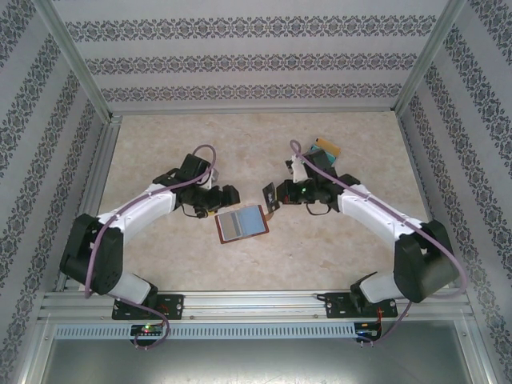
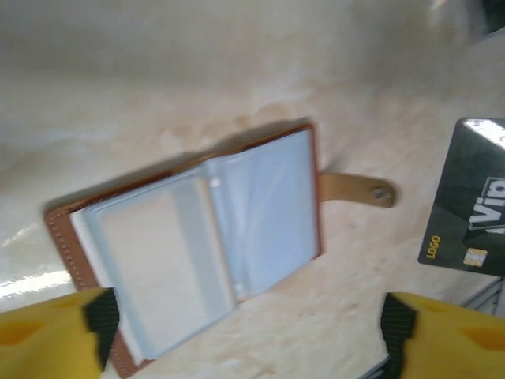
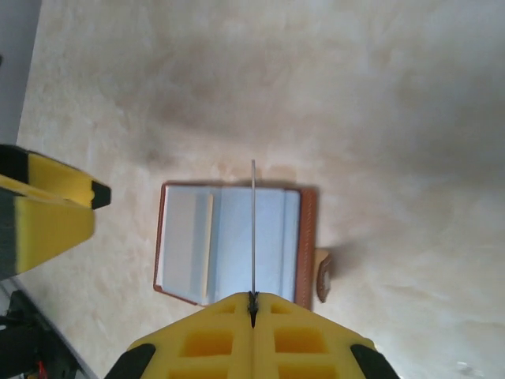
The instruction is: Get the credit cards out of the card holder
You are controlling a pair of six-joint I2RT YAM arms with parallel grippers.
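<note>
Yellow pads (image 3: 229, 316) of the right gripper (image 3: 252, 300) were clamped on a dark card (image 3: 252, 229), held on edge near the holder (image 3: 233, 245) and clear of it. That holder lay spread open on the table (image 1: 160, 152), pale pockets up, snap tab (image 2: 355, 189) sticking out sideways. Close beside the holder hung the left gripper (image 2: 248, 320), fingers wide apart, gripping nothing.

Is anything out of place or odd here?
One dark credit card stands on edge in the air, pinched by the right gripper, beside the card holder, which lies open and slightly askew on the table. Nothing looks damaged.
</note>
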